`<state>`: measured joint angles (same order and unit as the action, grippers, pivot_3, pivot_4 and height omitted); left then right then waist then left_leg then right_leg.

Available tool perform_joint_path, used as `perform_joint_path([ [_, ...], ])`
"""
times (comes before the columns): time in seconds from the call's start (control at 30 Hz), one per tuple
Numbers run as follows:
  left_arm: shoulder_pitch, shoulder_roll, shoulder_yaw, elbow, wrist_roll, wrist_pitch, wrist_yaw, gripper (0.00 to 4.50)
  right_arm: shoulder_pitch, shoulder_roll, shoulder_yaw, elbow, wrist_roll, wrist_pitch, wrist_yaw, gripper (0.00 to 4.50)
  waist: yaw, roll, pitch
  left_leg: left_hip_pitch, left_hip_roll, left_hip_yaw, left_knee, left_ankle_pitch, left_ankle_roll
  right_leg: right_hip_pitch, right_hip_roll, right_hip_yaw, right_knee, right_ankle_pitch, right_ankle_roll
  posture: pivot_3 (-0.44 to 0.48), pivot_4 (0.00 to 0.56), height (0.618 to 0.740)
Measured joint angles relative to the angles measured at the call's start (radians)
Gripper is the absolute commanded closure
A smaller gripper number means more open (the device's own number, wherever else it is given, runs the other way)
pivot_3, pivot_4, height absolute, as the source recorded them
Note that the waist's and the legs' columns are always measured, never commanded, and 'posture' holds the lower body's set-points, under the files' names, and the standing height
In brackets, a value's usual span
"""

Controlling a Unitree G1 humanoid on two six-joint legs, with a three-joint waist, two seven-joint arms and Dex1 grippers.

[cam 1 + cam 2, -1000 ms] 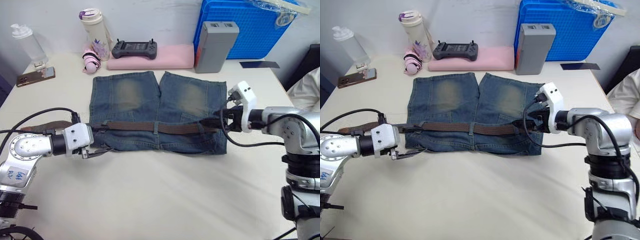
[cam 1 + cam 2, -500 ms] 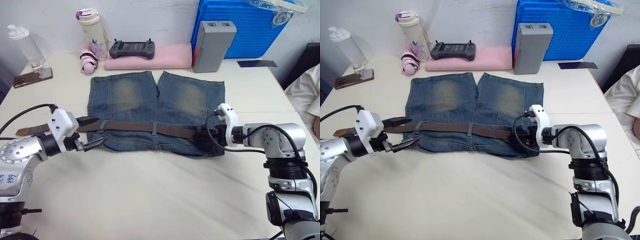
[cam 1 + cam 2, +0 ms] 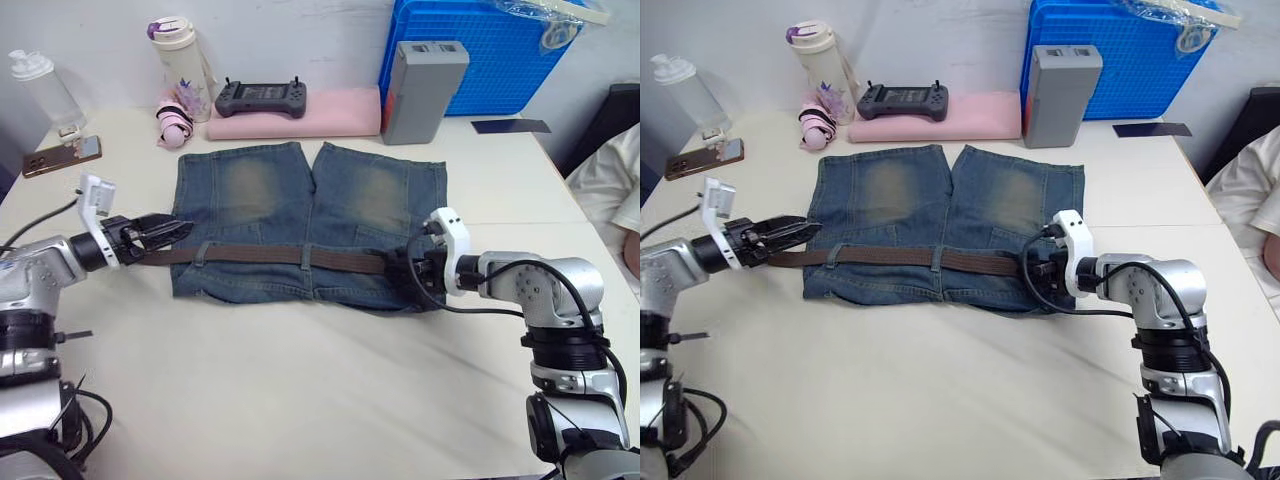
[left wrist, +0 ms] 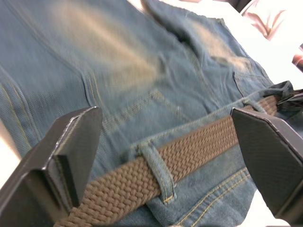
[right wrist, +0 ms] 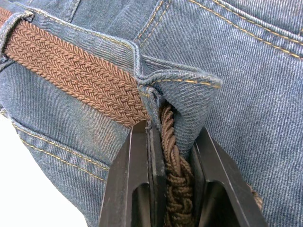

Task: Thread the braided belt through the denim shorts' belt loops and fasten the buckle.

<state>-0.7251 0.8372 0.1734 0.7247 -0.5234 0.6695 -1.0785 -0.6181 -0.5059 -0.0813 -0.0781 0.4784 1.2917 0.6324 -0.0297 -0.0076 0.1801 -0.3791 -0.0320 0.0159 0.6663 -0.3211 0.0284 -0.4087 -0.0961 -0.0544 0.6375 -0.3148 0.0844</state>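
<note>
Blue denim shorts [image 3: 310, 215] lie flat on the cream table [image 3: 300, 400], waistband toward the robot, with the braided belt [image 3: 300, 256] running across it under the belt loops [image 4: 158, 172]. Half a second ago the left gripper [image 3: 165, 232] sat nearer the robot; now it hovers at the shorts' left edge, its fingers [image 4: 71, 146] spread wide to either side of the belt and gripping nothing. The right gripper [image 5: 173, 184] has come down and closed at the right end of the waistband, its fingers pinched on the belt together with a fold of denim. The buckle is probably hidden there; I cannot make it out.
</note>
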Motion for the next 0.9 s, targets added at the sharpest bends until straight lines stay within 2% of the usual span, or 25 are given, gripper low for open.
perform_joint_path([
  [0.27,-0.093,-0.082,-0.038,0.209,0.116,-0.096,-0.009,0.0,0.009,0.009,-0.002,-0.035,0.004,-0.003,-0.032,4.27,0.0,0.0,0.0,-0.008,0.0,0.002,0.006,0.001,0.0,-0.008,0.0,0.001,0.004,0.0,0.0,0.0,0.15,0.725],
  [0.37,-0.117,-0.093,-0.038,0.261,0.148,-0.134,-0.005,0.82,0.012,0.011,-0.003,-0.044,0.01,0.002,-0.046,4.27,0.0,0.0,0.0,-0.008,0.0,0.003,0.006,0.001,0.0,-0.008,0.0,0.001,0.005,0.0,0.0,0.0,0.15,0.725],
  [0.63,-0.121,-0.092,-0.051,0.302,0.225,-0.229,-0.055,4.15,0.014,0.012,-0.004,-0.047,0.019,0.002,-0.067,4.27,0.001,0.0,0.0,-0.008,0.0,0.003,0.007,0.001,0.0,-0.009,-0.001,0.002,0.006,0.0,0.0,0.0,0.15,0.725],
  [0.9,-0.134,-0.095,-0.063,0.306,0.283,-0.338,-0.064,4.18,0.002,0.025,-0.004,-0.03,0.015,-0.021,-0.091,4.27,0.001,0.0,0.0,-0.009,0.0,0.003,0.009,0.001,0.0,-0.009,-0.001,0.002,0.007,0.0,0.0,0.0,0.15,0.725],
])
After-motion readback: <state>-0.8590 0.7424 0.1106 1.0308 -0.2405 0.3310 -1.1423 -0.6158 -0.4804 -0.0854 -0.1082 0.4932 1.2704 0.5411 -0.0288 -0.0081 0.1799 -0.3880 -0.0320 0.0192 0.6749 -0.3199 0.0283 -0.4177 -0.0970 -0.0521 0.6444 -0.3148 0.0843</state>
